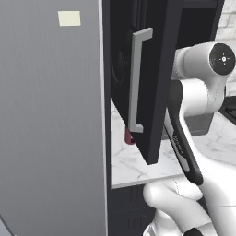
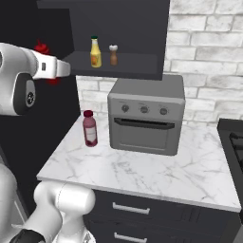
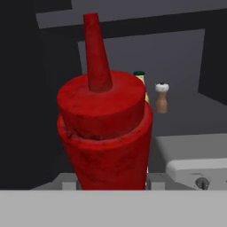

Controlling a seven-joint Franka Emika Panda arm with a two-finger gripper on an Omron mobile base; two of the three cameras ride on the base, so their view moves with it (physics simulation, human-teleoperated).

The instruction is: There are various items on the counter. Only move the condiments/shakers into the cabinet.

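A red squeeze bottle (image 3: 104, 133) with a pointed nozzle stands upright in my gripper (image 3: 111, 182), which is shut on its lower body. In the right base view the red bottle (image 2: 42, 48) peeks out behind my forearm, left of the open black cabinet (image 2: 156, 28). On the cabinet's shelf (image 2: 137, 61) stand a yellow bottle (image 2: 96, 52) and a small brown shaker (image 2: 113, 55); the hand view shows the shaker (image 3: 162, 98) beyond the held bottle. The cabinet door (image 1: 159, 83) hangs open with its grey bar handle (image 1: 136, 83).
A dark red bottle (image 2: 89, 128) with a pink label stands on the white marble counter (image 2: 142, 171), left of a silver knobbed oven (image 2: 144, 116). A big grey panel (image 1: 50, 129) fills the left side. A dark stove edge (image 2: 232, 137) is at the right.
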